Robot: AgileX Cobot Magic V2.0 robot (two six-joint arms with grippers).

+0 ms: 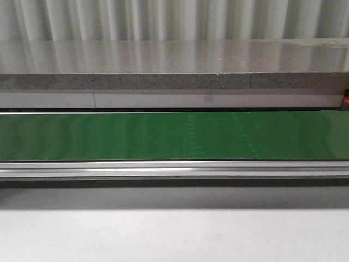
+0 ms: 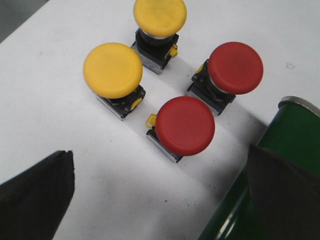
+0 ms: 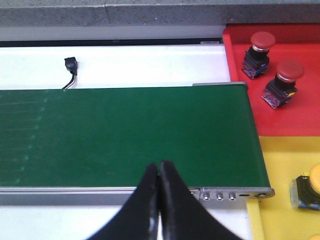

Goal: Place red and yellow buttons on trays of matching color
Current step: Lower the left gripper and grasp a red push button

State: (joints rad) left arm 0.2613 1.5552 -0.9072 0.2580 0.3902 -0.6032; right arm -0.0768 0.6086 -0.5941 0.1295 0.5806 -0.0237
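Note:
In the left wrist view, two yellow buttons (image 2: 113, 69) (image 2: 159, 15) and two red buttons (image 2: 185, 125) (image 2: 235, 67) stand upright and close together on the white table. My left gripper (image 2: 159, 165) hangs open just short of the nearer red button, holding nothing. The right wrist view shows the red tray (image 3: 295, 117) holding two red buttons (image 3: 262, 41) (image 3: 290, 72). Below it the yellow tray (image 3: 280, 200) holds a yellow button (image 3: 314, 181). My right gripper (image 3: 160, 165) is shut and empty over the near edge of the green belt (image 3: 125, 135). Neither gripper appears in the front view.
The green conveyor belt (image 1: 174, 136) runs across the front view, with a metal rail (image 1: 174, 169) in front and a grey stone shelf (image 1: 174, 65) behind. Its end roller (image 2: 295, 125) sits right beside the loose buttons. A small black plug and cable (image 3: 71, 66) lies beyond the belt.

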